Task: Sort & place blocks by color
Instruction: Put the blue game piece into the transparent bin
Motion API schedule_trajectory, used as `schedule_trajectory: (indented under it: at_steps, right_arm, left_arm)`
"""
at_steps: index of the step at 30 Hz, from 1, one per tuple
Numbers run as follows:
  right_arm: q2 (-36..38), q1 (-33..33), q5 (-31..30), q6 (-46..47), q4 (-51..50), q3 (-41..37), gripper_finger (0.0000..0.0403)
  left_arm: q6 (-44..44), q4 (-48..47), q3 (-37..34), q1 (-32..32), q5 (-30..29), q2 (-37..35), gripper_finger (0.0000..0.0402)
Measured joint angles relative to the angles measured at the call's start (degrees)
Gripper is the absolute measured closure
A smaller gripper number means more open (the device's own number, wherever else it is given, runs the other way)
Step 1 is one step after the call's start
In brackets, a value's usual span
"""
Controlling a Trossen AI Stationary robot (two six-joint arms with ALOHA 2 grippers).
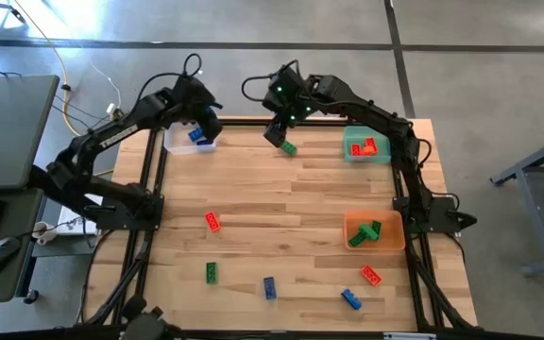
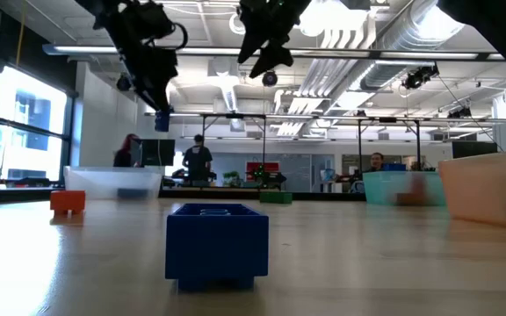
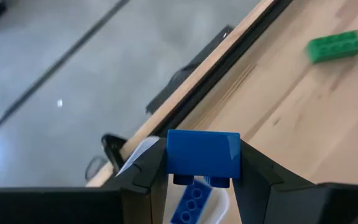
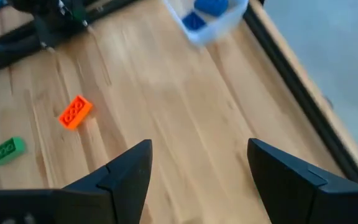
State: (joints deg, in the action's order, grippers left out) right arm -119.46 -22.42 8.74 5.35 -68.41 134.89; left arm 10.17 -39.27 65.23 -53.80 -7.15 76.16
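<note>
My left gripper (image 3: 202, 163) is shut on a blue block (image 3: 202, 152) above the clear bin (image 1: 179, 144) at the table's far left; another blue block (image 3: 190, 203) lies in that bin. My right gripper (image 4: 197, 152) hangs open, with nothing between its fingers, over the far middle of the table, high above and beside a green block (image 1: 289, 147) that lies flat on the wood. In the low view my left gripper (image 2: 160, 104) and my right gripper (image 2: 269, 54) both hang high over the table. My left gripper pinches the blue block by two opposite side faces (image 3: 171, 155) between its two fingers. The fingers slant down toward the table's far edge. The block is lifted clear and sits about level, over the clear bin.
A teal bin (image 1: 350, 151) with red blocks stands at the far right, and an orange bin (image 1: 392, 227) with green blocks at the right. Loose blocks lie nearer: red (image 1: 212, 221), green (image 1: 212, 272), blue (image 1: 269, 288), blue (image 1: 350, 298), red (image 1: 371, 275).
</note>
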Motion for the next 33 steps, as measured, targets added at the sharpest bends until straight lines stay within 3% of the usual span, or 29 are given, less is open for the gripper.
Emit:
schedule_trajectory:
  at_steps: [8, 17, 24, 33]
  right_arm:
    - [0.0, 4.1, -5.7, 5.1, -7.3, 0.0, 0.0153]
    - [0.0, 8.7, -7.6, 12.7, -8.7, 0.0, 0.0153]
    - [0.0, 12.2, -12.5, 19.8, -9.2, 0.0, 0.0153]
    - [0.0, 15.2, -20.8, 30.7, -13.8, -1.5, 0.0153]
  left_arm:
    - [-2.5, -1.1, 0.0, -4.6, 2.7, 6.2, 0.0289]
    - [-2.5, -4.9, 0.0, -7.7, 4.0, 10.3, 0.0289]
    - [-3.0, -4.8, 0.0, -9.7, 3.7, 14.4, 0.0289]
    - [-5.0, -5.7, 0.0, -11.1, 3.5, 19.1, 0.0249]
